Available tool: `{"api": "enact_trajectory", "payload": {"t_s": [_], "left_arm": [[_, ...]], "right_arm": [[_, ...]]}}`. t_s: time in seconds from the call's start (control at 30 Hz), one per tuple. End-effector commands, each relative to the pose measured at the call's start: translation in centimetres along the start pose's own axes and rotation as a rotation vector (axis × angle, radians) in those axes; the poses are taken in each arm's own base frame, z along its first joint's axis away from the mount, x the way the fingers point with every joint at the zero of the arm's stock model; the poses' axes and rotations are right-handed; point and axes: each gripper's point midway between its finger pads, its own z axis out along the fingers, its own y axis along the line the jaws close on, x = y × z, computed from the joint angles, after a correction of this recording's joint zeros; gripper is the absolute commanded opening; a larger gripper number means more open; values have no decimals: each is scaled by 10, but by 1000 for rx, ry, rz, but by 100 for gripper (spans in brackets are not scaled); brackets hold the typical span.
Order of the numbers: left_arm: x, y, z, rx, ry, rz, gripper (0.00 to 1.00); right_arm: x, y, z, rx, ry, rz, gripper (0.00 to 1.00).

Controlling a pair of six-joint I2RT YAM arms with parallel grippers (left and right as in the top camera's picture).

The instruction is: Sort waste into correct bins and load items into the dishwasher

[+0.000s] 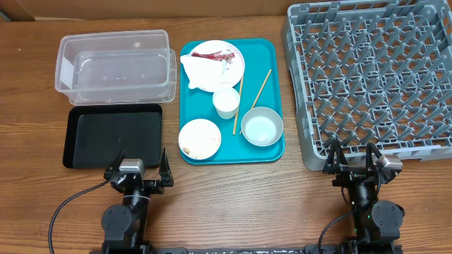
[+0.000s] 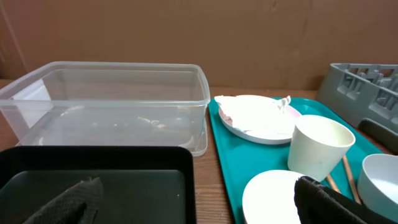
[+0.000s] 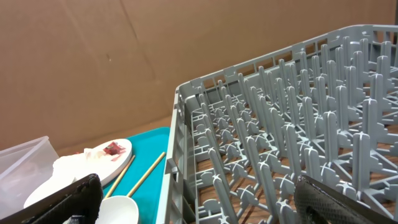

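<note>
Overhead shows one plate (image 1: 235, 68), two bowls (image 1: 262, 127), one cup (image 1: 227, 102), two chopsticks (image 1: 258, 90).

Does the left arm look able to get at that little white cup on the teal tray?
Probably yes. The cup stands upright with nothing over it, and only a low bowl lies between it and the open left pincer.

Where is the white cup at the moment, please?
Overhead, the cup stands near the middle of the teal tray, just on the robot's side of the plate, with a chopstick right beside it.
</note>
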Motion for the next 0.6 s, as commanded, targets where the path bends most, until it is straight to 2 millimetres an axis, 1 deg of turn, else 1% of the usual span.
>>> {"api": "enact_trajectory", "payload": {"t_s": [0.0, 0.1, 0.2, 0.3, 0.33, 0.4, 0.47, 0.57], "left_arm": [[-4, -11, -1, 62, -23, 18, 100], [-12, -14, -2, 76, -39, 19, 100], [-29, -15, -6, 77, -67, 32, 100], [-50, -17, -13, 76, -81, 58, 100], [-59, -18, -15, 76, -83, 68, 100], [-72, -19, -17, 76, -79, 88, 100], [-88, -21, -17, 83, -72, 109, 100], [-112, -24, -12, 88, -53, 110, 100]], "right_arm": [[2, 7, 0, -41, 0, -2, 100], [0, 15, -1, -85, -2, -13, 100], [-9, 26, -3, -132, -18, -75, 100], [-31, 33, -8, -146, -65, -119, 100], [-42, 37, -11, -152, -88, -123, 100], [-56, 42, -15, -160, -118, -125, 100], [-72, 48, -19, -168, -145, -127, 100], [-89, 54, -22, -173, -164, -129, 100]]}}
